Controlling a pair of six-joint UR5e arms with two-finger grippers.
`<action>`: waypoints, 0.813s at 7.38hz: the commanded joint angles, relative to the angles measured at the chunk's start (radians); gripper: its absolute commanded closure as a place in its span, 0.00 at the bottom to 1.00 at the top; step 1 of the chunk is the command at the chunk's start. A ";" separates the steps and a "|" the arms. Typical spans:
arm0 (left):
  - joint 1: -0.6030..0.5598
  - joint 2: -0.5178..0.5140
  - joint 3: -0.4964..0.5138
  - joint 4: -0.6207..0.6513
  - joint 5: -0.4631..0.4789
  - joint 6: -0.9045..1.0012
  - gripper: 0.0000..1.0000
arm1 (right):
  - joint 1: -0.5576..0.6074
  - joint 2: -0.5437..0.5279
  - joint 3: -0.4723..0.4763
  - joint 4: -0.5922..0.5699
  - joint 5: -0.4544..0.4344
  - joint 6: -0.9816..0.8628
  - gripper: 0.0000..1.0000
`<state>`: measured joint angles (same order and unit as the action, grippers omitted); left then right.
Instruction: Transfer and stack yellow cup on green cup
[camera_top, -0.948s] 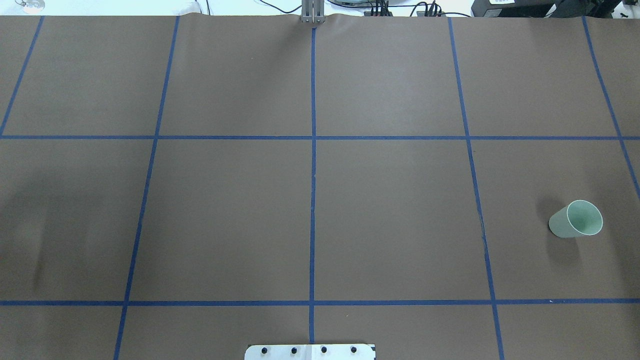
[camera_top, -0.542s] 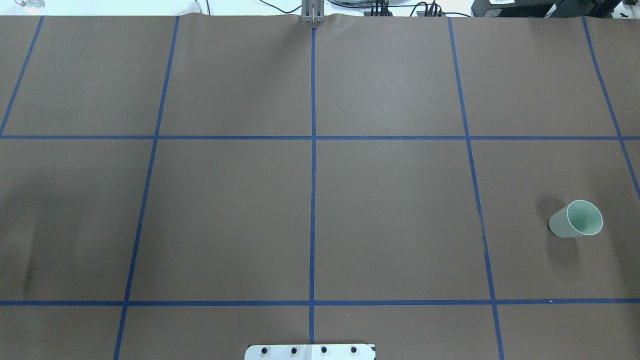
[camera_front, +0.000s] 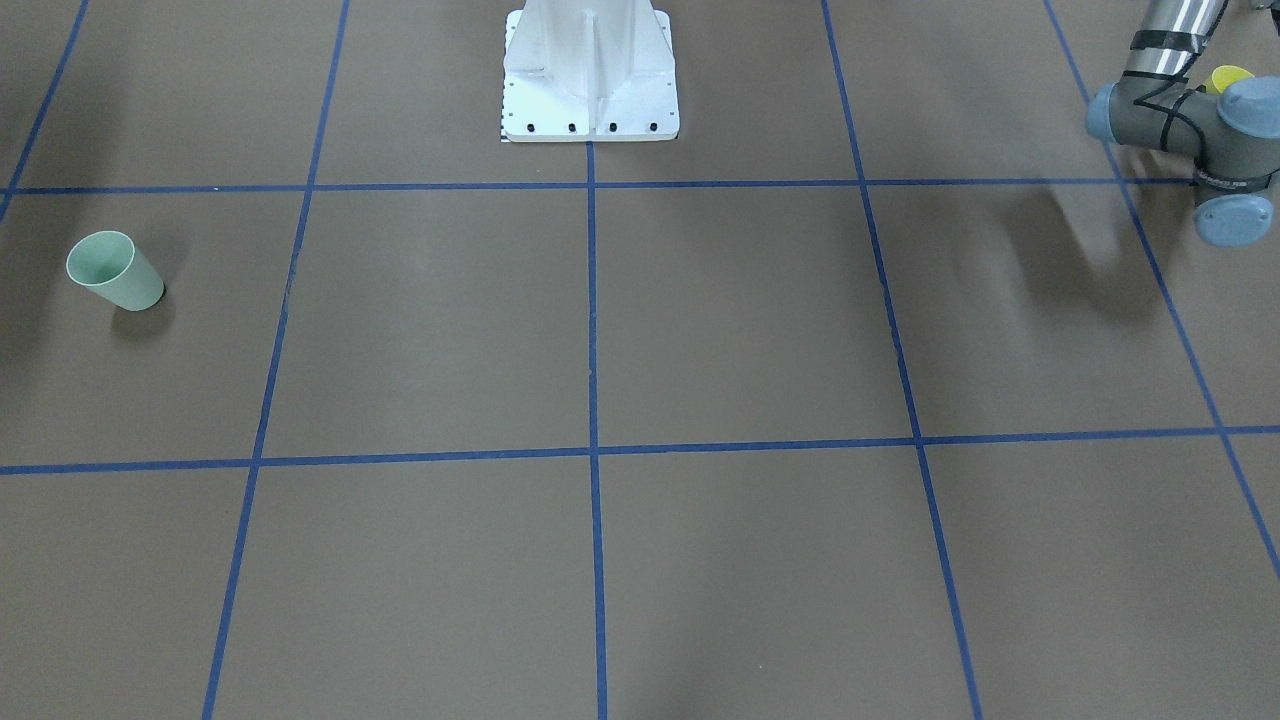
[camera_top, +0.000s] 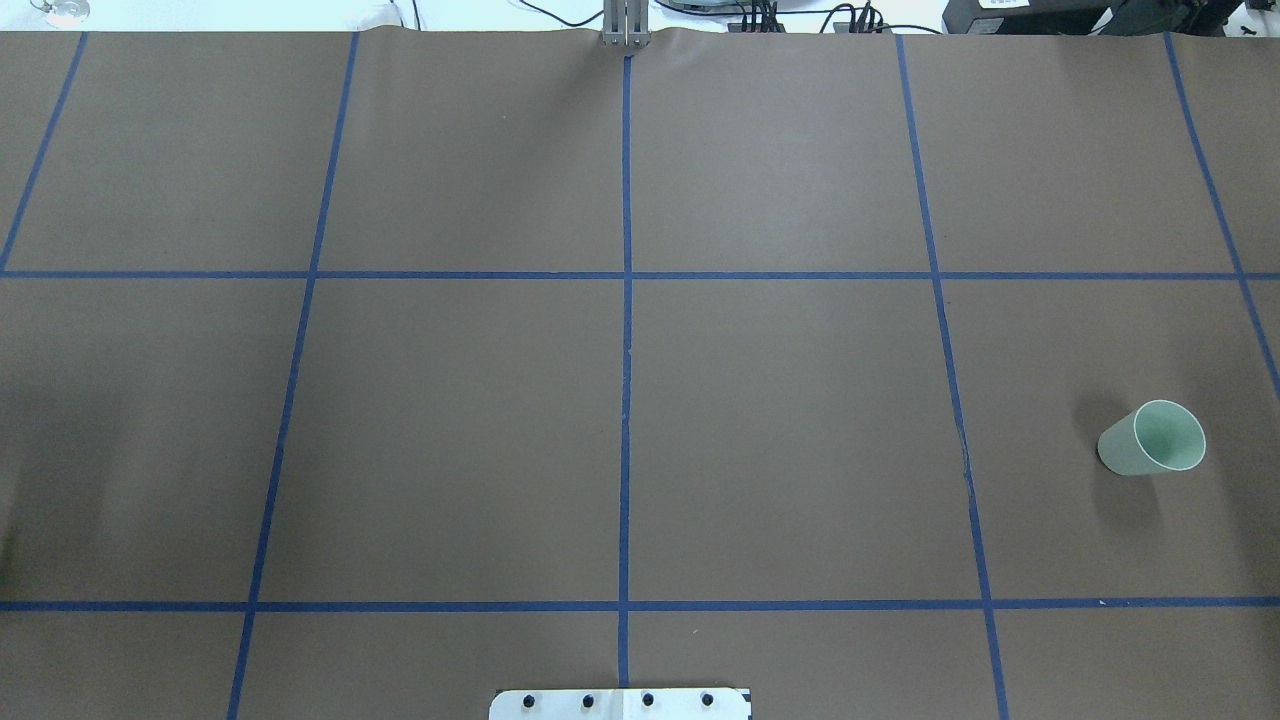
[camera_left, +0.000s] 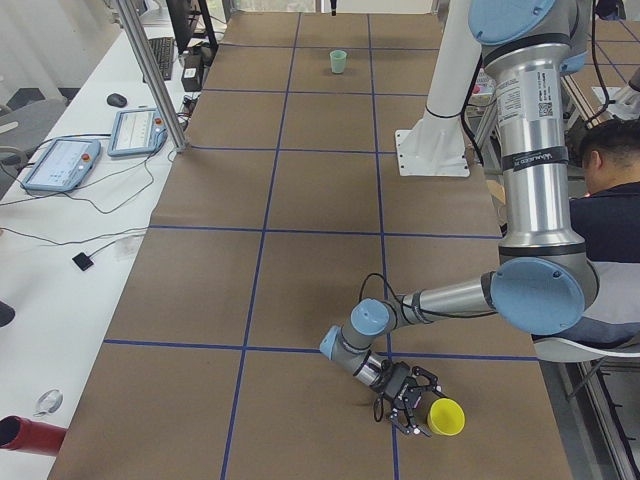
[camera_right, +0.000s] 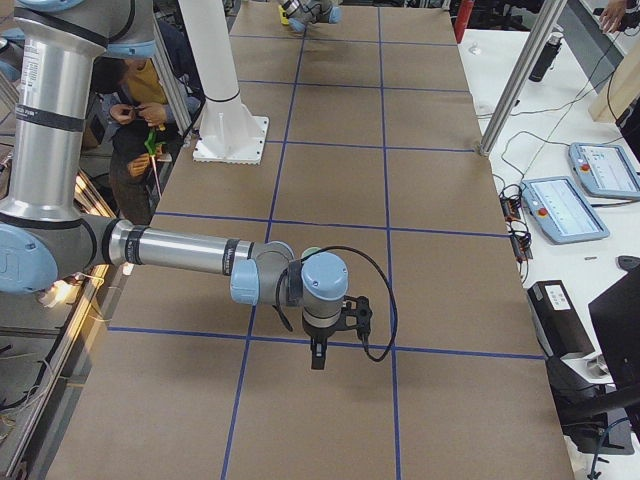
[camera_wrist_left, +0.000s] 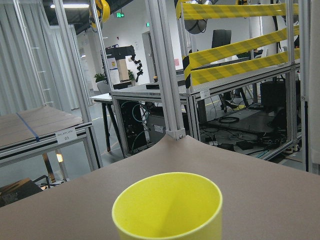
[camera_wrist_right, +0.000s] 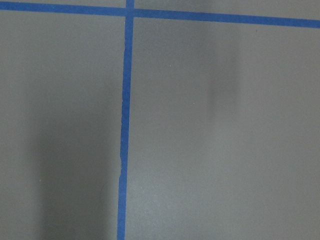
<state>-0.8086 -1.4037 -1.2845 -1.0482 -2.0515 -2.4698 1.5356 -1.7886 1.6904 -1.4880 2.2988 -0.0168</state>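
Only the soft shadow (camera_top: 25, 480) on the brown paper (camera_top: 450, 430) changes, on the side of the left claw (camera_left: 415, 410). It no longer sits as a dark streak well inboard of that claw. It slides outward toward the claw, spreads and pales. Now it is a dim smudge against the very edge of the overhead view, most of it out of sight.

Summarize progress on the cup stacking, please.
Done: nothing yet; the green cup stands alone near the right end of the table. In hand: the left gripper is at the yellow cup at the opposite end; grip unconfirmed. Left: lift, carry it across, set it on the green cup. The right gripper hangs above the table.
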 joint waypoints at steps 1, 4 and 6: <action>0.020 0.000 0.028 -0.001 -0.065 -0.005 0.00 | -0.002 0.000 0.000 0.002 0.001 0.000 0.00; 0.037 0.002 0.089 -0.001 -0.101 -0.005 0.00 | -0.002 0.002 0.000 0.000 0.001 0.000 0.00; 0.039 0.002 0.109 -0.003 -0.101 -0.005 0.00 | -0.002 0.002 0.000 0.000 0.001 0.001 0.00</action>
<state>-0.7711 -1.4024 -1.1887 -1.0494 -2.1510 -2.4743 1.5340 -1.7871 1.6904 -1.4878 2.2994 -0.0157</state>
